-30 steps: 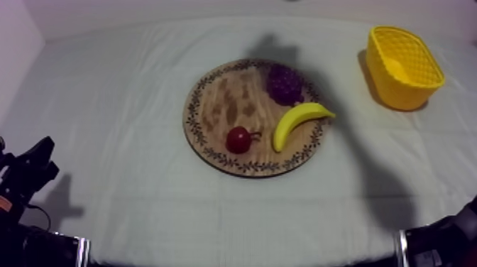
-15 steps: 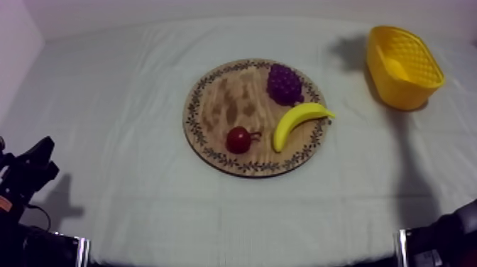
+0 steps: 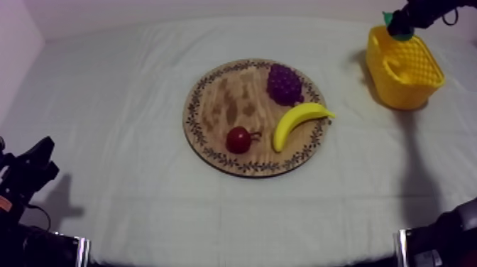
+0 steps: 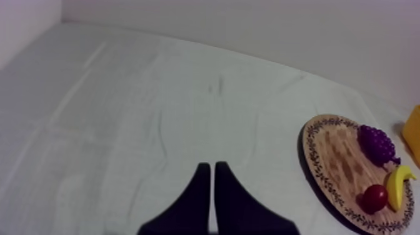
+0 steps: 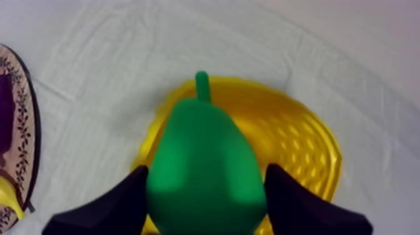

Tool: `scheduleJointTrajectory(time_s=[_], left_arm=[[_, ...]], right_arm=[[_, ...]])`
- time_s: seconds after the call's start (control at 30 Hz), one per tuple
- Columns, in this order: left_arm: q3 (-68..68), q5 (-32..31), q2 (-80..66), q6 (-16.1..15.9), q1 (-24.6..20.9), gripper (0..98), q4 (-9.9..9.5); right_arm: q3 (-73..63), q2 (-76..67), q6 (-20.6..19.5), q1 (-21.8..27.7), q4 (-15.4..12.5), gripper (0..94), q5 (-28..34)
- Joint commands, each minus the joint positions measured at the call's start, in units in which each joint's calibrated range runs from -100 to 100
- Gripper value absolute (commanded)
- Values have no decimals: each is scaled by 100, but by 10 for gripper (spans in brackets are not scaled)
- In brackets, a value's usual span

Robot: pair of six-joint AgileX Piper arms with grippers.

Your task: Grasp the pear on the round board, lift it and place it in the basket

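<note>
In the right wrist view a green pear [image 5: 203, 169] is clamped between my right gripper's [image 5: 203, 197] two black fingers [image 5: 119, 203], directly over the yellow basket [image 5: 300, 144]. From above, my right gripper [image 3: 403, 21] hangs over the far rim of the yellow basket [image 3: 404, 67] at the table's far right, with a bit of the green pear [image 3: 389, 18] showing. The round wooden board [image 3: 220, 106] lies mid-table. My left gripper [image 4: 209, 200] is shut on nothing, its fingers lying together over bare cloth; it rests low at the left [image 3: 32, 167].
On the board lie a bunch of purple grapes [image 3: 284, 84], a banana [image 3: 298, 121] and a small red fruit [image 3: 238, 139]. The left wrist view also has the board [image 4: 331, 162] with the grapes [image 4: 377, 144], red fruit [image 4: 375, 197] and banana [image 4: 399, 184].
My right arm has come into the top view at the upper right, carrying the pear over the basket. Its shadow slid rightwards off the board. The left arm stayed still.
</note>
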Motion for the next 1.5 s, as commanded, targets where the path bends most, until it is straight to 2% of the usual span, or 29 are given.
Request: scheduleJointTrajectory(time_s=[0.0,0.2,0.33,0.53,0.73,0.83,0.93,1.2,1.47], left_arm=[[-2,1,0,-1,-1,1,-2],[-2,1,0,-1,-1,1,-2],[-2,1,0,-1,-1,1,-2],[-2,1,0,-2,-1,1,-2],[-2,1,0,-3,-1,1,-2],[-2,1,0,-5,-1,1,-2],[-2,1,0,-6,-1,1,-2],[-2,1,0,-5,-1,1,-2],[-2,1,0,-4,-1,1,-2]], right_arm=[[47,-22,29,28,-31,628,-16],[234,-339,127,110,-202,683,29],[534,-903,188,102,-382,640,-7],[1380,-2246,156,-80,-643,457,-246],[2806,-4036,102,-240,-862,209,-696],[3595,-5035,-55,-324,-830,89,-908],[4472,-6059,-259,-341,-777,34,-1182],[6988,-8431,-663,-231,-535,6,-1910],[8463,-9990,-834,-124,-352,3,-1919]])
